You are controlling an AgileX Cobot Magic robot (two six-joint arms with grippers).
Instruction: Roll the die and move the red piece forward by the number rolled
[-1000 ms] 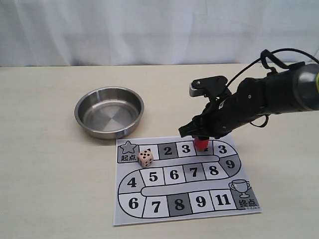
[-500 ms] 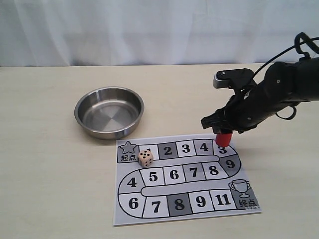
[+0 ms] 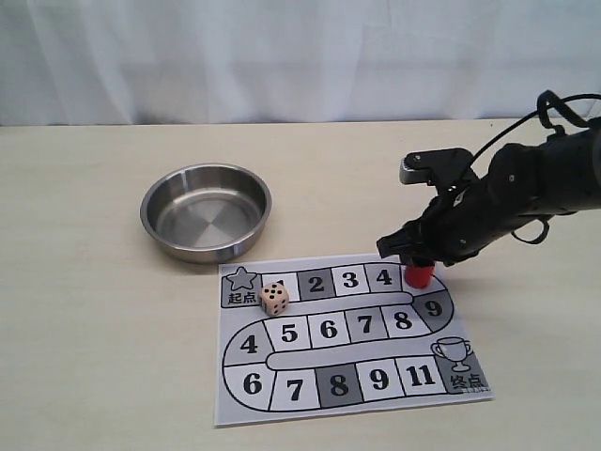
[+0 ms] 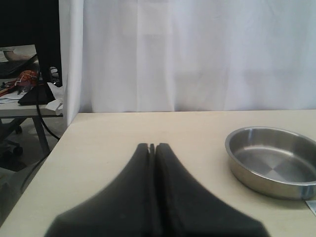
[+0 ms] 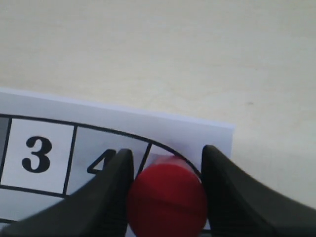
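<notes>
The red piece stands at the board's top right corner, on the square just past the 4. My right gripper is shut on it from above, one finger on each side. In the right wrist view the red piece fills the space between the fingers of the right gripper, beside the printed 4. The die, pale with black pips, rests on the board's first square next to the star. My left gripper is shut on nothing, high over bare table; the exterior view does not show it.
The paper game board lies flat at the table's front middle. A steel bowl sits behind its left corner, and the bowl also shows in the left wrist view. White curtain backs the table.
My right gripper carried the red piece from over the 4 square rightward to the corner square, then came down a little. The die and bowl stayed put.
</notes>
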